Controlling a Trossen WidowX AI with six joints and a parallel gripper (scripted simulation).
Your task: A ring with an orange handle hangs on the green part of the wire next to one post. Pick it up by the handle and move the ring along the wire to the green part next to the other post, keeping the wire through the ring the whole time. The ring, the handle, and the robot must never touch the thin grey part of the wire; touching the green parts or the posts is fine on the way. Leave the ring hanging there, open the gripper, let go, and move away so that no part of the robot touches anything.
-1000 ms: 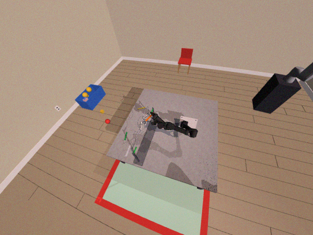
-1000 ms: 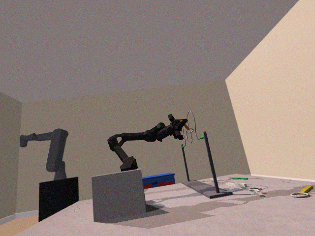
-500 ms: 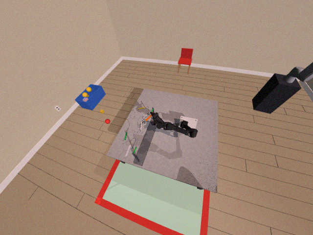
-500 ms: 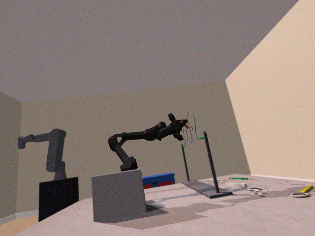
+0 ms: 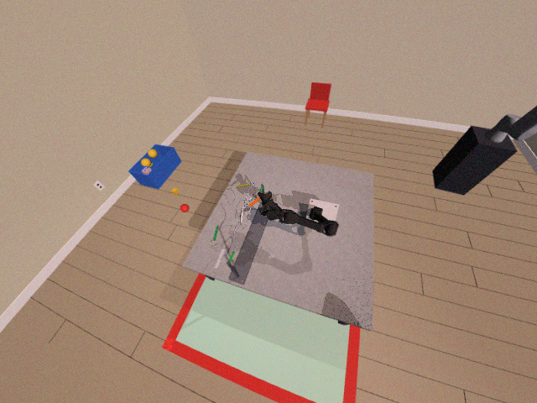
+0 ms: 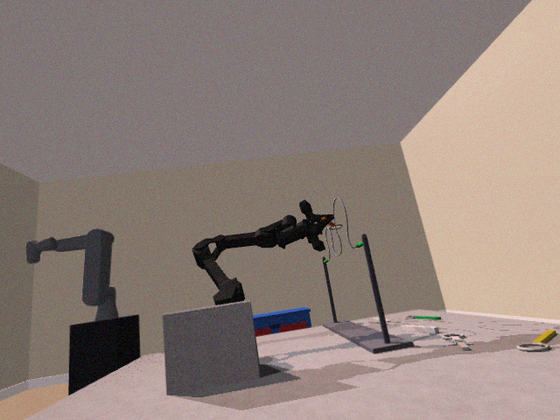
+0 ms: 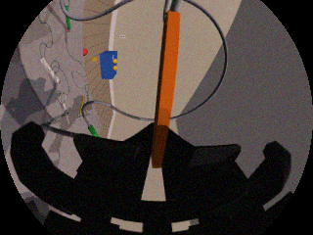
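Note:
My gripper (image 5: 260,201) (image 6: 323,223) (image 7: 156,127) is shut on the lower end of the orange handle (image 5: 254,201) (image 6: 328,221) (image 7: 167,72) and holds it high above the table. The thin grey ring (image 6: 334,240) (image 7: 225,59) sits at the handle's far end. The bent grey wire (image 6: 346,219) (image 7: 131,3) passes through the ring, near its tall loop. Whether they touch is too small to tell. The wire runs between two dark posts, the far post (image 6: 330,289) and the near post (image 6: 374,289). Each has a green end, one on the far post (image 6: 324,260) (image 5: 262,188) and one on the near post (image 6: 358,245) (image 5: 232,256). The posts stand on a dark base plate (image 5: 251,247) (image 6: 361,336).
Loose spare tools lie on the table beside the base: a green-handled one (image 5: 215,234) (image 6: 423,317), a yellow-handled one (image 6: 543,336) and a loose ring (image 6: 532,344). My arm is mounted on a grey block (image 6: 207,347). A second grey arm (image 6: 97,271) stands on a black pedestal (image 5: 468,160). A blue box (image 5: 155,165) is on the floor.

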